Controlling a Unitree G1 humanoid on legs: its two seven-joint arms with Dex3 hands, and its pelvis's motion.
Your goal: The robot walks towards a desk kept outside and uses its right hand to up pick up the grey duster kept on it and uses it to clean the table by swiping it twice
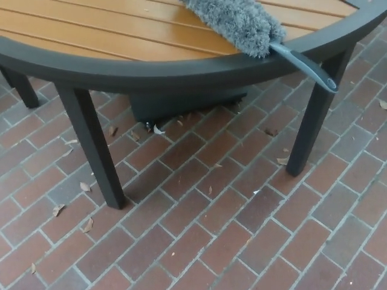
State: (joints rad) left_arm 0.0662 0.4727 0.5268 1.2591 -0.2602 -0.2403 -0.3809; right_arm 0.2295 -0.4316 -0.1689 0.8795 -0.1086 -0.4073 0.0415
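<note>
Head view shows neither robot hand; grey duster [236, 23] lies on the table [151, 71], handle overhanging

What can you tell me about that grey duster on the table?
The duster has a fluffy grey head, soft like microfibre, lying flat on the table's orange slats near the right edge. Its slim blue-grey handle, seemingly plastic, crosses the dark rim and sticks out over the brick floor. Nothing holds it; no hand shows.

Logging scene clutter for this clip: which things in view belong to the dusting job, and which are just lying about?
Part of the job:
grey duster, handle overhanging the rim
table

Just lying about:
dry leaves on the brick paving
dark base under the table

Neither hand shows.
</note>
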